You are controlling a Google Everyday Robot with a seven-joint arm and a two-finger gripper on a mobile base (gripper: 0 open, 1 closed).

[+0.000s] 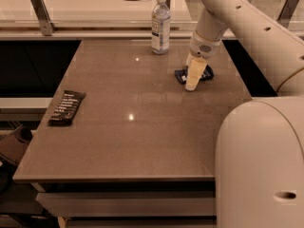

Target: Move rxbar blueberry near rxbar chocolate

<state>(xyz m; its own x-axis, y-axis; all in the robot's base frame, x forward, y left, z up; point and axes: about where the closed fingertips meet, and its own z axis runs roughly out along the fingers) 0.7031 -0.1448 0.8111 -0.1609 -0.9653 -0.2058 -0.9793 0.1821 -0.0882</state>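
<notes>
The gripper point(192, 84) is down at the blue bar point(180, 75), which lies at the table's point(142, 141) far right, just right of the bottle point(160, 25). Whether the gripper is spread or pinching the bar I cannot tell. The black bar point(66, 107) lies at the left edge, well apart. This looks like the grasping step, with the carry not yet begun. Next comes a firm hold, a lift, then a long move left to set the blue bar down beside the black one.

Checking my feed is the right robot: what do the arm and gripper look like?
The arm is glossy white, with rounded tubular segments, small dark holes and a grey perforated patch near the wrist. The gripper, down at the rxbar blueberry, is cream-yellow. No cables on it.
</notes>
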